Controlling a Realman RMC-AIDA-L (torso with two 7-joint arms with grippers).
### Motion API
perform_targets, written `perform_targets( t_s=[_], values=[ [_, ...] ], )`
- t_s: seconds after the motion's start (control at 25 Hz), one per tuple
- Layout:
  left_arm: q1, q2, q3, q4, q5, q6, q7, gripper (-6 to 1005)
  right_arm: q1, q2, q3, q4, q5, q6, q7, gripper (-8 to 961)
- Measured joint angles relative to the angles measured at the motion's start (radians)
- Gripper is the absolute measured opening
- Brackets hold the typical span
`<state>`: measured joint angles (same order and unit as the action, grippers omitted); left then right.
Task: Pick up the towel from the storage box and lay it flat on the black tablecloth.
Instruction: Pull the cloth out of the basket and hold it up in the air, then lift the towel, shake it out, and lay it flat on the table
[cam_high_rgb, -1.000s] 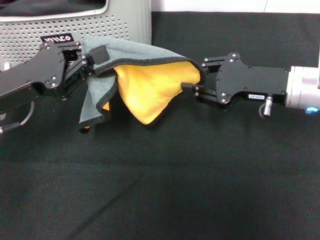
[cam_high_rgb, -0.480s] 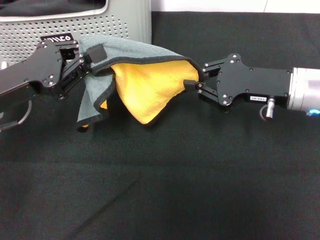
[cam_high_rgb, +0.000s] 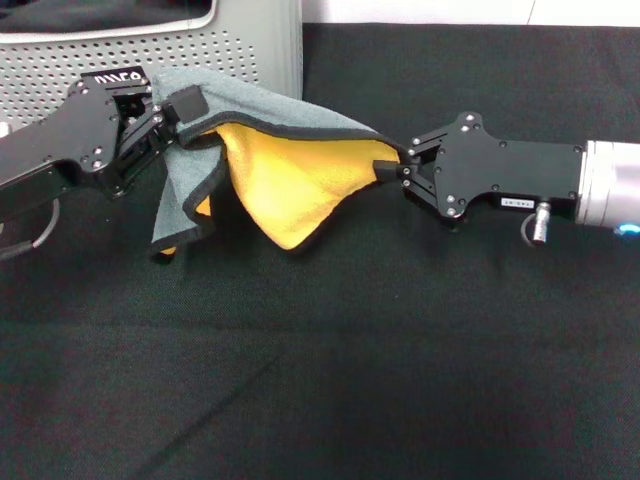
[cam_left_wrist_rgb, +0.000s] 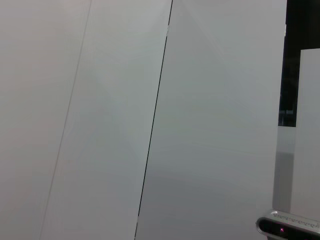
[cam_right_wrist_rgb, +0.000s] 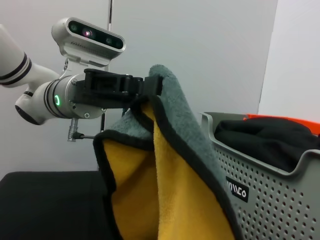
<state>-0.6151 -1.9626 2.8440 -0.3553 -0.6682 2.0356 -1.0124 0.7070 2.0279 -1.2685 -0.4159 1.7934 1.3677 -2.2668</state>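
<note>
The towel (cam_high_rgb: 290, 180) hangs stretched between my two grippers above the black tablecloth (cam_high_rgb: 380, 350), grey side up and yellow-orange side sagging underneath. My left gripper (cam_high_rgb: 185, 108) is shut on the towel's left edge, just in front of the storage box (cam_high_rgb: 230, 55). The right gripper (cam_high_rgb: 392, 165) is shut on the towel's right corner. In the right wrist view the towel (cam_right_wrist_rgb: 175, 200) drapes down from the left gripper (cam_right_wrist_rgb: 150, 87), with the perforated storage box (cam_right_wrist_rgb: 270, 195) beside it. The left wrist view shows a wall and part of a camera.
Dark and orange cloths (cam_right_wrist_rgb: 272, 135) lie inside the box. The tablecloth runs wide to the front and right. A white wall (cam_high_rgb: 450, 10) lies beyond its far edge.
The two grippers have drawn slightly apart, left one leftward and right one rightward, and the towel's top edge is tauter. The left keeps its hold; the right has just closed on the towel.
</note>
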Motion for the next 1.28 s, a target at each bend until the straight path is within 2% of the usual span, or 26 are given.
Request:
perform_targets(
  t_s=[0.16,0.4,0.96,1.28],
  values=[
    [0.0,-0.001,0.0,0.0,0.0,0.0,0.0,54,-0.005,0.0,0.004,-0.01,0.001,0.0,-0.004,7],
    [0.001,-0.004,0.0,-0.002,0.0,-0.001,0.001,54,-0.013,0.0,0.006,-0.035,0.03,-0.001,-0.005,7],
    [0.015,-0.041,0.0,-0.002,0.0,-0.003,0.096,54,-0.012,0.0,0.008,-0.116,0.089,-0.013,-0.005,7],
    [0.027,-0.044,0.0,-0.004,-0.022,-0.003,0.103,54,-0.027,0.0,0.009,-0.126,0.109,-0.013,-0.014,8]
  ],
)
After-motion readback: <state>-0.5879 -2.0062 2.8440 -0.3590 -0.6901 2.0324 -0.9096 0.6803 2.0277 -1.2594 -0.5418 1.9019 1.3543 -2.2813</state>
